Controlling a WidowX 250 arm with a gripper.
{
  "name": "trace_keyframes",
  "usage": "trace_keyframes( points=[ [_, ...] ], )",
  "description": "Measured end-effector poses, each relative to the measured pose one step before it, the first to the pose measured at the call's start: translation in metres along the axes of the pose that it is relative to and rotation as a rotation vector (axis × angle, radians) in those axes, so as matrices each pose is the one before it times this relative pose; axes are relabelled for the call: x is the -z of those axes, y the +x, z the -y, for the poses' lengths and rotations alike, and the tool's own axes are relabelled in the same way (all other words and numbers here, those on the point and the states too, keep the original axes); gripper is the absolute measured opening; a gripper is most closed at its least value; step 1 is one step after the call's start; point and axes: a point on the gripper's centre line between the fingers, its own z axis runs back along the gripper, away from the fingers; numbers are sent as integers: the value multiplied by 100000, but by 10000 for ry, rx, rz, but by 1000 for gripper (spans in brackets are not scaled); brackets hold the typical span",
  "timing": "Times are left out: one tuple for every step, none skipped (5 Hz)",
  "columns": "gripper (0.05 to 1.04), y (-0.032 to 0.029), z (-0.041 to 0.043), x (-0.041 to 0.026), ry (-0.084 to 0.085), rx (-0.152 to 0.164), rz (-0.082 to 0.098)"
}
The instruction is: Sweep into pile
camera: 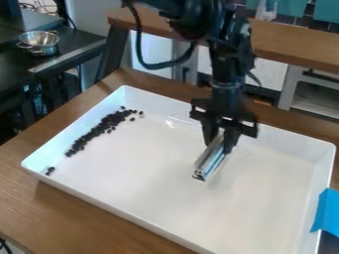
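Observation:
My black gripper [222, 139] hangs over the right-centre of the white tray, shut on a silvery, bar-like sweeping tool [210, 159] that slants down toward the lower left. Dark bean-like pieces [106, 124] lie in a long band along the tray's left side, well left of the tool. A couple of dark pieces [49, 170] sit apart in the tray's left corner, and a few loose ones are scattered near the band's upper end. The white tray [126, 203] rests on a wooden table.
The tray's raised walls surround the work area. Blue tape [327, 212] is stuck at its right edge. A wooden table [73, 213] runs around the tray, and a metal colander [39, 42] stands on a dark counter at the upper left.

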Motion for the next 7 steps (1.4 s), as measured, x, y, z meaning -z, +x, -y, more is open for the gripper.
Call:
trace_keyframes(
  points=[
    [369, 973, -743, 1417, 176, -62, -70],
    [369, 606, -1312, 430, 132, -280, -3],
    [369, 457, -1701, 403, 46, -219, -36],
    [369, 294, -1972, -125, -51, -268, -15],
    [369, -113, -2426, 17, 29, -257, -157],
    [370, -100, -2464, 41, 168, -181, -61],
    [369, -340, -3206, 31, 245, -314, -184]
  ],
)
